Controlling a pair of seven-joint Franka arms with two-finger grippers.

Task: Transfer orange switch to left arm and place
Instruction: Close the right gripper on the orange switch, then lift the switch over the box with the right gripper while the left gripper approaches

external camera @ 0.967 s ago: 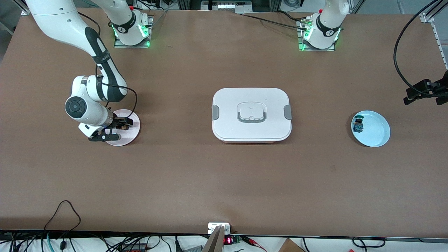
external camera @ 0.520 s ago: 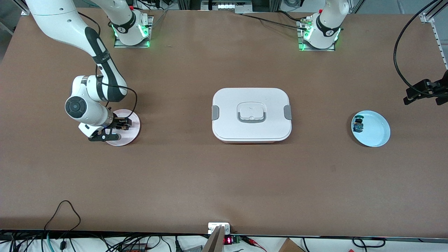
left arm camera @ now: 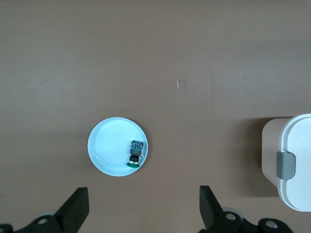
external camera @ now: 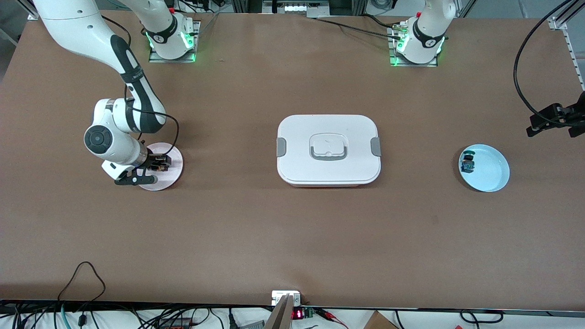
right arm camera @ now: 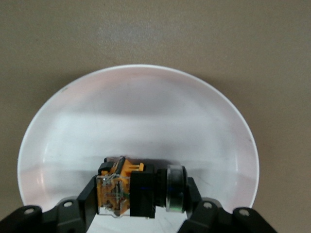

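The right gripper (external camera: pixel 153 168) is down at the pink plate (external camera: pixel 172 171) at the right arm's end of the table, and its fingers are pinched on the orange switch (right arm camera: pixel 129 190), one on each end of the part. In the right wrist view the switch lies on its side, its orange part and clear terminal block at one end and a round metal collar at the other, with the pads bearing on its ends – a grip along its length, which I judge suits a small blocky part that could otherwise roll or twist. Whether the switch is touching the plate or just clear of it cannot be told. The box (external camera: pixel 328 149) stands lidded at the middle of the table, squarely between the two plates; this placement explains the task's wording, since any straight carry from one end to the other would cross it. The left gripper (external camera: pixel 555 119) waits in the air at the left arm's end of the table, its fingers spread wide with nothing between them, which I judge to be a ready stance for receiving the part. From its wrist view it looks down on the blue plate (left arm camera: pixel 104 150), which carries a small blue-and-teal part (left arm camera: pixel 136 152) near its rim – not the item in question. The table (external camera: pixel 292 237) is otherwise bare around the box, leaving room for a handover clear of it.
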